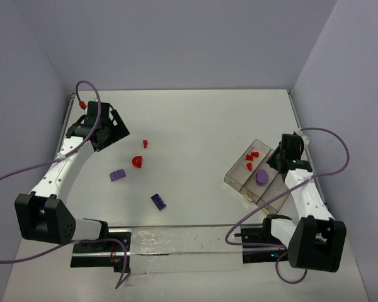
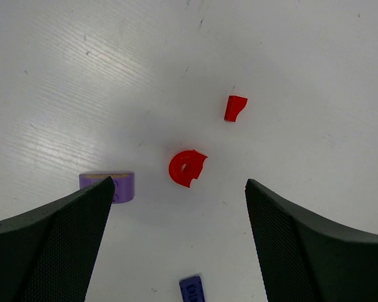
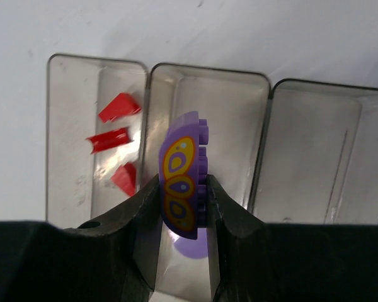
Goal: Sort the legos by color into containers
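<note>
- Your right gripper [image 3: 183,192] clamps the purple lego [image 3: 179,179]; lower it into the middle compartment [image 3: 233,126] before releasing.
- Left gripper [image 2: 179,185] hangs open, left of the red half-disc [image 2: 186,168].
</note>
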Tool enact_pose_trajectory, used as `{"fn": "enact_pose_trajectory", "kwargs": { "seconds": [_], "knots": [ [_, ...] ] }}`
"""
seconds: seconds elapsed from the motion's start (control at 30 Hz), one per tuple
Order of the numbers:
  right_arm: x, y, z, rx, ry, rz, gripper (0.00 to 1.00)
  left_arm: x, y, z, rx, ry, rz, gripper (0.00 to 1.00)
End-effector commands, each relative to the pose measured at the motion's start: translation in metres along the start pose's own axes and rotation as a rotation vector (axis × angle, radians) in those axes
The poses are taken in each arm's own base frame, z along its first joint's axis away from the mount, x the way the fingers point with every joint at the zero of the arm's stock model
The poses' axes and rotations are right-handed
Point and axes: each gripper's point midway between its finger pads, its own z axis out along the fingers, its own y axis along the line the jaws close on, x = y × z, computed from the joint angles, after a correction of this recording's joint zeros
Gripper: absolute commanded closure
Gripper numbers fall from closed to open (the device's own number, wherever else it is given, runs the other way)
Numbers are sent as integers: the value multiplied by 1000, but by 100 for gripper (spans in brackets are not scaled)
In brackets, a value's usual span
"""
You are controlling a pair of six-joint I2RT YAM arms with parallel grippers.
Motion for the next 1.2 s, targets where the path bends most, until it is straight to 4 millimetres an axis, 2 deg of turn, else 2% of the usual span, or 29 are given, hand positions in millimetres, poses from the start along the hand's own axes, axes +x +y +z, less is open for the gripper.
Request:
{"fn": "enact_pose_trajectory", "kwargs": {
  "seconds": [0.0,0.03,0.1,0.17,0.33,0.5,0.63,0.77,0.83,0.93,1.0,1.17],
  "knots": [
    [-39,-7,12,42,-95,23,89,-11,-5,-5,29,-38,-8,8],
    [-40,-7,12,44,-95,24,89,-12,-5,-5,29,-41,-8,8],
    [-38,-6,17,33,-83,24,62,-12,-4,-7,27,-44,-10,8],
    [-37,-5,18,29,-78,20,50,-11,-3,-6,24,-42,-12,8],
    [-40,1,11,-9,-95,12,39,-11,-5,-7,30,-41,-19,7],
    [-50,14,-2,-71,-124,5,37,-8,-1,-6,14,-30,-14,6],
    [-57,32,-17,-124,-147,-22,37,-3,11,-5,-38,-28,-19,3],
    [-57,60,-34,-187,-167,-77,37,15,30,-3,-115,-7,-100,1],
    [-60,73,-43,-211,-185,-102,37,36,41,1,-149,23,-185,1],
    [-62,89,-51,-249,-196,-122,37,54,51,0,-175,31,-315,1],
    [-61,96,-54,-267,-194,-134,36,71,60,5,-205,36,-429,1],
    [-59,103,-56,-295,-187,-150,36,95,75,18,-308,71,-596,4]
  ]
}}
